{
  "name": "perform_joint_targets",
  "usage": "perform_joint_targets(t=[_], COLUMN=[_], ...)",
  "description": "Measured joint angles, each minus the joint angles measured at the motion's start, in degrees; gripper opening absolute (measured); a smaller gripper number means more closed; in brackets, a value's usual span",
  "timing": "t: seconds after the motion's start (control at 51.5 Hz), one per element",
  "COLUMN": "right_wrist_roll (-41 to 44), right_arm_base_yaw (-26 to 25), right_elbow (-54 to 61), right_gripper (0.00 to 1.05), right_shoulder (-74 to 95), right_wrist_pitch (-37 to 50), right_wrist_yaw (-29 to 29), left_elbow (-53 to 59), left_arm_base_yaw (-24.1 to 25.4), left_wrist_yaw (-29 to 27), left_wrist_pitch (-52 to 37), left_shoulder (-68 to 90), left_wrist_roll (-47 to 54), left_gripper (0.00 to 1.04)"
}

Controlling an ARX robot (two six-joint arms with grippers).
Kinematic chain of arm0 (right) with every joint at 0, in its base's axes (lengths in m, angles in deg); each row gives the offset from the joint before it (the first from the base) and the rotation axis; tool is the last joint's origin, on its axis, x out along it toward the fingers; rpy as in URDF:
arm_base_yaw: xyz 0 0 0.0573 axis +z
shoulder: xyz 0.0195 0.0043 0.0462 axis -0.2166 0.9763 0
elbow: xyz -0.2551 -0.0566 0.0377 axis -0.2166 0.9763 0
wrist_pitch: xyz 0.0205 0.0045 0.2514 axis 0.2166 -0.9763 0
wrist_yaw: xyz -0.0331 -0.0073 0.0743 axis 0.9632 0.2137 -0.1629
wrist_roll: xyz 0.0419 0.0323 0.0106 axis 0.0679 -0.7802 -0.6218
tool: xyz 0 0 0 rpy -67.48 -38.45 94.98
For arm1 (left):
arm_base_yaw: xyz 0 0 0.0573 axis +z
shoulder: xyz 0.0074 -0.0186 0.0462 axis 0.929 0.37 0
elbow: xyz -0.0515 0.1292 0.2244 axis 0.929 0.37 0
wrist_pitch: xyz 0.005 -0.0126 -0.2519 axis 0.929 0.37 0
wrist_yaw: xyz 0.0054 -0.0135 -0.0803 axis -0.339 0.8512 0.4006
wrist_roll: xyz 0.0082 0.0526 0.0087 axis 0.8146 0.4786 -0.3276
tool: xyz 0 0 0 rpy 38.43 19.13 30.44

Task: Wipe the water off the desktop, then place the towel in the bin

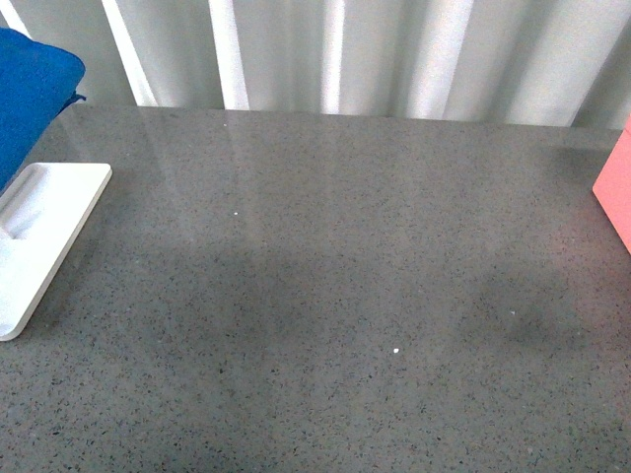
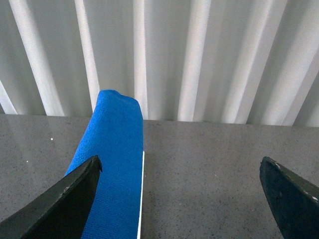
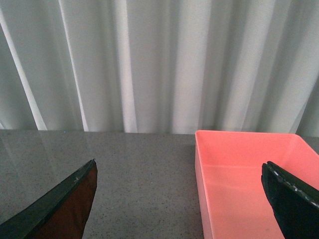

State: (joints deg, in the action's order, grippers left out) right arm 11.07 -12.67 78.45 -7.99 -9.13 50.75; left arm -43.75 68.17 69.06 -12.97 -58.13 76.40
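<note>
The blue towel (image 1: 30,99) lies folded at the far left of the speckled grey desktop (image 1: 325,246), resting over the back of a white tray (image 1: 49,236). Tiny white drops of water (image 1: 396,350) glint on the desktop, another drop (image 1: 238,213) farther back. The pink bin (image 1: 616,192) shows at the right edge. Neither arm appears in the front view. In the left wrist view my left gripper (image 2: 180,172) is open, with the towel (image 2: 112,159) ahead by one finger. My right gripper (image 3: 179,174) is open, the bin (image 3: 244,179) ahead with its side wall between the fingers.
A pleated white curtain (image 1: 335,49) closes off the back of the desktop. The bin looks empty inside in the right wrist view.
</note>
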Motion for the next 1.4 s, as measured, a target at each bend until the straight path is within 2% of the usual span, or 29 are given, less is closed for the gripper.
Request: perform_joint_targets(t=[1.34,1.399], right_wrist_roll=[0.0,0.0], right_arm_base_yaw=[0.0,0.0], right_elbow=[0.0,0.0], right_gripper=[0.98,0.98], right_shoulder=[0.0,0.0], right_wrist_pitch=[0.0,0.0], right_wrist_yaw=[0.0,0.0], left_elbow=[0.0,-1.4], left_arm_base_yaw=[0.0,-0.3], left_wrist_yaw=[0.0,-1.1], left_wrist_pitch=[0.0,4.5], left_shoulder=[0.0,2.0], left_wrist_roll=[0.0,-2.8], left_gripper=[0.98,0.98])
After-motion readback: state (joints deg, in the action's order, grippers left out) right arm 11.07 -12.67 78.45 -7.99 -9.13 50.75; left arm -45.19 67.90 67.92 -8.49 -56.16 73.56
